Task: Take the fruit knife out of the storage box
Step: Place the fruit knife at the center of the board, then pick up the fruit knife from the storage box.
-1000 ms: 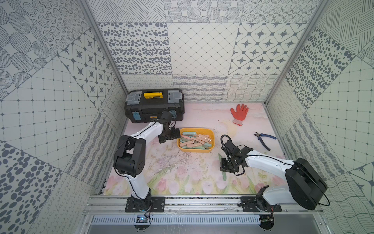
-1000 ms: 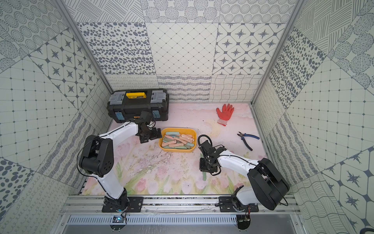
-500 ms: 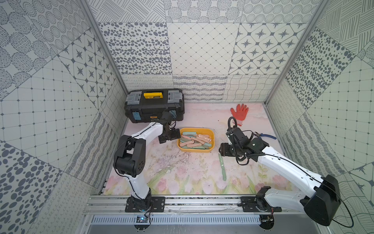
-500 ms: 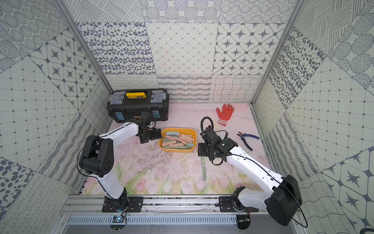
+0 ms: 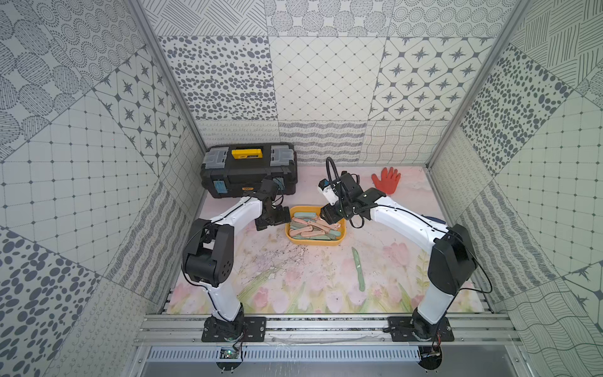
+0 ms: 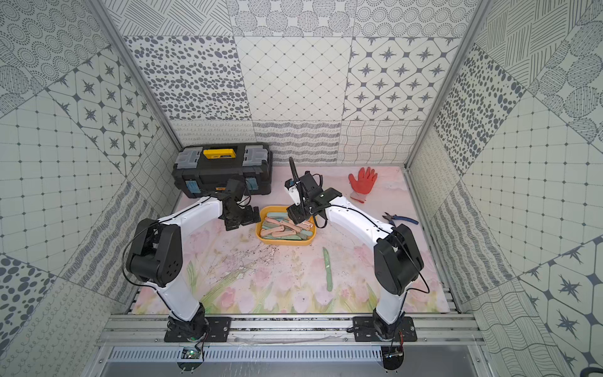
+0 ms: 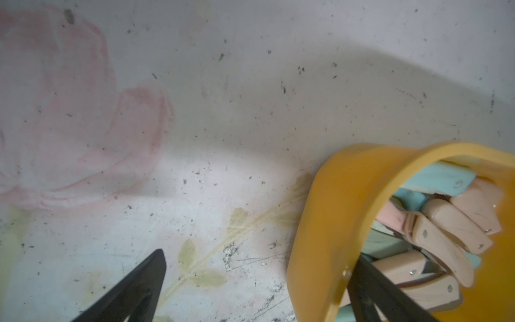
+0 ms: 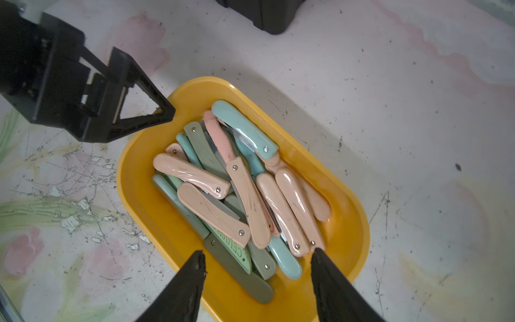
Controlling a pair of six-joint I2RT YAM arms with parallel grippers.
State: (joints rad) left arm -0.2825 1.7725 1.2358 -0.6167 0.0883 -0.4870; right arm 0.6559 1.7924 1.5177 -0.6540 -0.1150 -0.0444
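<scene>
The yellow storage box (image 5: 313, 242) (image 6: 283, 242) sits mid-table, holding several folded fruit knives (image 8: 239, 189) with pink, green and teal handles. One green fruit knife (image 5: 358, 268) (image 6: 327, 268) lies alone on the mat in front of the box. My right gripper (image 8: 257, 253) (image 5: 329, 215) hangs open over the box's right end, nothing between its fingers. My left gripper (image 7: 259, 259) (image 5: 272, 221) is open at the box's left end and straddles the wall (image 7: 334, 209), one finger inside and one outside on the mat. One of its fingers (image 8: 165, 115) shows in the right wrist view.
A black toolbox (image 5: 248, 171) with a yellow handle stands at the back left, just behind the left arm. A red glove (image 5: 386, 179) lies at the back right. Blue-handled pliers (image 6: 399, 218) lie right of the right arm. Patterned walls close in three sides.
My right gripper opened and left the green knife on the mat, then rose and swung back over the box. The left arm has not moved.
</scene>
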